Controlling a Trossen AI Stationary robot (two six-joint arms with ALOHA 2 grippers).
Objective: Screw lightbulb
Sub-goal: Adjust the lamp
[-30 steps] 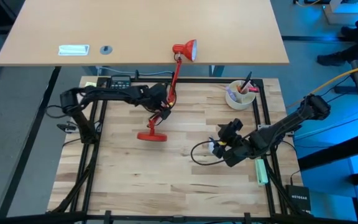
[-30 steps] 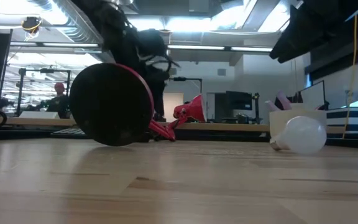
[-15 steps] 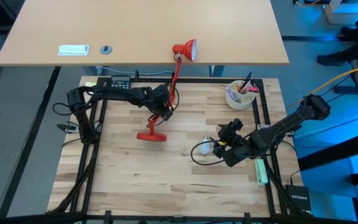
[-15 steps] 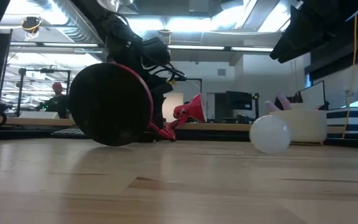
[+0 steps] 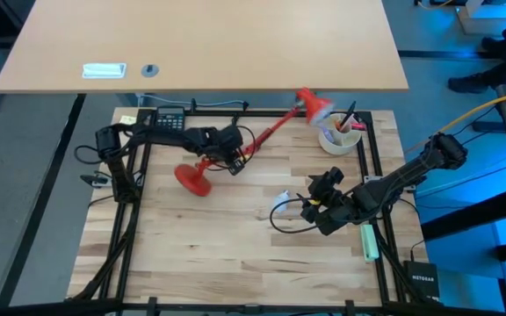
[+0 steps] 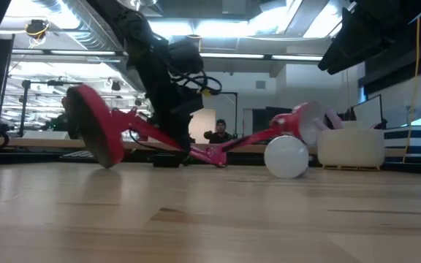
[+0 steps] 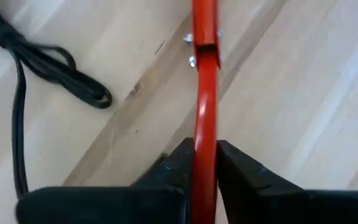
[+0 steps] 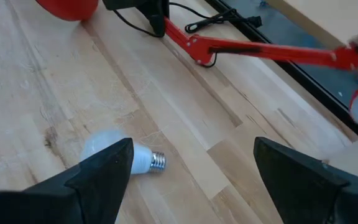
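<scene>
The red desk lamp (image 5: pixel 262 136) lies slanted across the table's far half. Its round base (image 5: pixel 193 178) is tipped up at the left and its shade (image 5: pixel 313 104) is by the far right rail. My left gripper (image 5: pixel 232 159) is shut on the lamp's arm. The lightbulb (image 5: pixel 281 200), white with a silvery screw base (image 8: pixel 157 163), lies on its side on the wood. My right gripper (image 5: pixel 309 208) hovers open just right of it; in the right wrist view the right gripper (image 8: pixel 192 149) has the lightbulb (image 8: pixel 114 155) by one finger, untouched. My left gripper pinches the lamp's lower arm section (image 7: pixel 204 127) between its two fingers (image 7: pixel 180 167), a little short of the elbow joint (image 7: pixel 194 50). The fingers slant down from the table's far left and lie across the arm. The base's lower rim (image 6: pixel 108 162) is down at the table, and the shade end (image 6: pixel 298 123) stands higher.
A white cup with pens (image 5: pixel 339 133) stands at the far right, close to the lamp's shade. A flat green block (image 5: pixel 369 241) lies at the right edge. A black cable (image 5: pixel 279 219) loops near the bulb. Dark frame rails (image 5: pixel 235 111) border the wood. A person (image 6: pixel 220 131) sits beyond the table.
My left gripper has sunk a little and shut on the lamp's arm. The lamp has swung about: its shade has gone toward the table's right, from beyond the far rail to beside the cup, and its base has shifted left and tipped. The lightbulb has rolled left, away from my right gripper.
</scene>
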